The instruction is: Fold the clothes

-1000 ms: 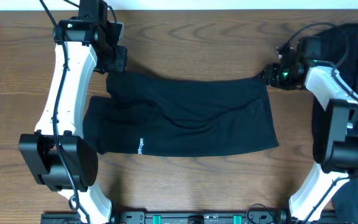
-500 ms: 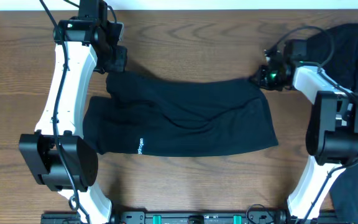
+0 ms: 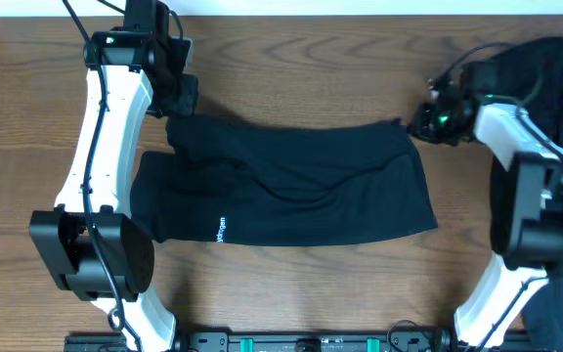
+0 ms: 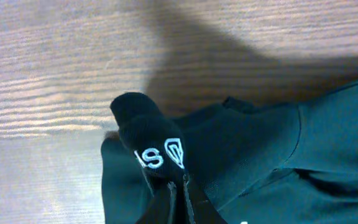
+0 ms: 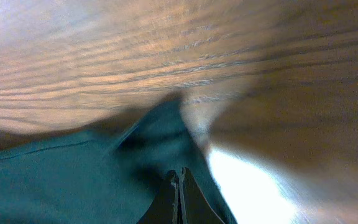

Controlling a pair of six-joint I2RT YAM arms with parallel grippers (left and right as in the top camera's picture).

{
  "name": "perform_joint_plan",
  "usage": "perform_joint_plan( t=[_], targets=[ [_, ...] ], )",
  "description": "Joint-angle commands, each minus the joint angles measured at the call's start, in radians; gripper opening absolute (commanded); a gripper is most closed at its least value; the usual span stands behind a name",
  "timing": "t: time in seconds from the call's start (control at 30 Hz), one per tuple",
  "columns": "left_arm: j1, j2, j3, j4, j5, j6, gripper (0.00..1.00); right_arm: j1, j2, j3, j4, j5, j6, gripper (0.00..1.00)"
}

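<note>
A brown wooden desk [image 3: 311,59] fills the overhead view, with a black garment [image 3: 301,186] spread flat across its middle, wider than it is tall, and short white lettering [image 3: 221,231] near its lower edge. At the garment's upper left corner the left claw [image 3: 182,100] is closed tight on a fold of fabric; its wrist view shows the small white logo [image 4: 174,151] bunched just above the pinched tips. At the upper right corner the right claw [image 3: 420,121] is together too, and its blurred wrist view suggests it has nothing between its tips. A dark heap of cloth [image 3: 555,59] lies at the far right edge. Judging by this, the step in hand is gripping both top corners. The next move calls for opening the right claw and closing it on the upper right corner of the cloth
</note>
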Motion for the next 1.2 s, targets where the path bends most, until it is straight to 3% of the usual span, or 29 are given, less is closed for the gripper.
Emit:
perform_joint_plan(
  t=[0.0,0.23,0.4,0.57,0.83,1.0,1.17],
  targets=[
    [0.003,-0.044,0.004,-0.018,-0.035,0.006,0.06,-0.018,-0.138,0.002,-0.039,0.010,-0.018,0.01],
    [0.003,-0.080,0.004,-0.021,-0.034,0.006,0.06,-0.013,-0.217,0.002,-0.109,0.010,-0.044,0.04],
    [0.003,-0.080,0.003,-0.019,-0.033,0.006,0.06,0.037,-0.121,0.001,-0.094,0.021,-0.044,0.47],
    [0.003,-0.080,0.003,-0.013,-0.032,0.002,0.06,0.074,-0.015,0.001,-0.008,0.037,-0.037,0.59],
    [0.003,-0.080,0.003,-0.017,-0.014,0.002,0.06,0.082,0.067,0.001,0.129,0.100,0.010,0.61],
    [0.003,-0.080,0.003,-0.017,-0.014,0.002,0.06,0.095,0.086,0.001,0.137,0.123,0.009,0.47],
    [0.003,-0.080,0.003,-0.017,-0.014,0.002,0.06,0.114,0.124,0.001,0.146,0.138,0.009,0.47]
  ],
)
